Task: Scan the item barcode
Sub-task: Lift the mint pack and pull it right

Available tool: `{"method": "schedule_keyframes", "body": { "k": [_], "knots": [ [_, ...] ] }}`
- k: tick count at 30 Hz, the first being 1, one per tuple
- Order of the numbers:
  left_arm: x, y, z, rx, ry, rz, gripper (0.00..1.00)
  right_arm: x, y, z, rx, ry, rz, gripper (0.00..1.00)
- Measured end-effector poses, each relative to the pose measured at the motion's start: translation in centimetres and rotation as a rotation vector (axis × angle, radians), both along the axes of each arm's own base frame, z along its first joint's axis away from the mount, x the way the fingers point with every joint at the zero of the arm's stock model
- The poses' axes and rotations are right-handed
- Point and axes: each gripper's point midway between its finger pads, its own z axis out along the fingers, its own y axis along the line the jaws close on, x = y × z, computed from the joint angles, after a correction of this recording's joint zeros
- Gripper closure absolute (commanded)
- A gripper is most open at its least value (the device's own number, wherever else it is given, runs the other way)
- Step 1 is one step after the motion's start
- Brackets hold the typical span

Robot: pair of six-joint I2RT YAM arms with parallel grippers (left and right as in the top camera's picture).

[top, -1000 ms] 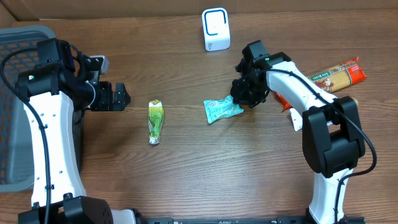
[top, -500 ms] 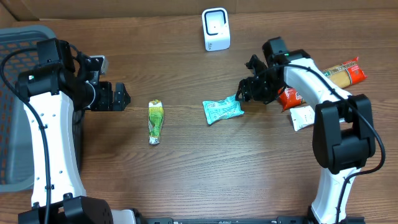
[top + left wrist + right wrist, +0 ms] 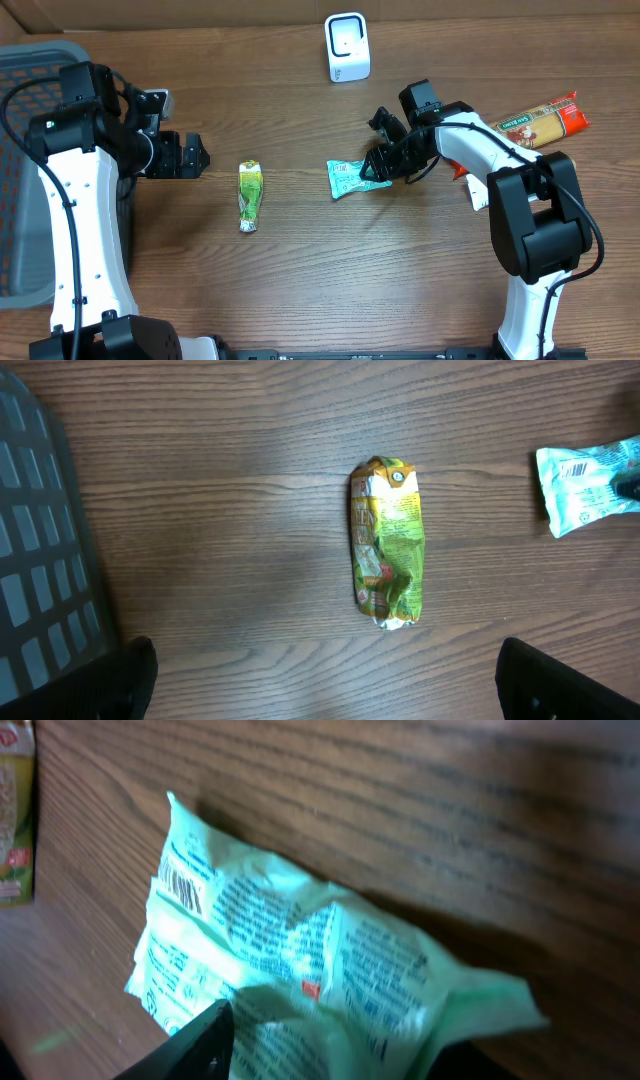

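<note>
Left gripper (image 3: pixel 190 155) hangs wide open and empty near the bench's left edge. Mid-bench the teal pouch (image 3: pixel 350 180) lies flat, right gripper (image 3: pixel 382 167) at its right end — whether it grips, I cannot tell; a shallow pinch could slip or crumple the barcode (image 3: pixel 180 885). Left-edge basket (image 3: pixel 25 60) — nothing visible inside.

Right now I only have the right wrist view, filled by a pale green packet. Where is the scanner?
Observer: The white scanner stands near the far edge of the table, almost straight beyond the green packet.
Operator: And the left arm?
Observer: The left gripper hangs wide open and empty, beside a yellow-green packet.
Operator: Anything else out there?
Observer: A grey basket sits at the table's left end.
</note>
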Motion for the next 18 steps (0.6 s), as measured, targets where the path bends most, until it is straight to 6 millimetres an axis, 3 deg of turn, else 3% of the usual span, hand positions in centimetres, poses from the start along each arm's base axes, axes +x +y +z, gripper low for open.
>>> {"method": "schedule_keyframes", "body": {
  "k": [6,14,18],
  "knots": [
    [0.0,0.0,0.0,0.000,0.000,0.000,0.00,0.3,0.1,0.0,0.007,0.013,-0.038,0.96],
    [0.0,0.0,0.0,0.000,0.000,0.000,0.00,-1.3,-0.3,0.4,0.038,0.116,-0.056,0.96],
    [0.0,0.0,0.0,0.000,0.000,0.000,0.00,-0.2,-0.9,2.0,0.121,0.127,-0.088,0.96]
  ]
}}
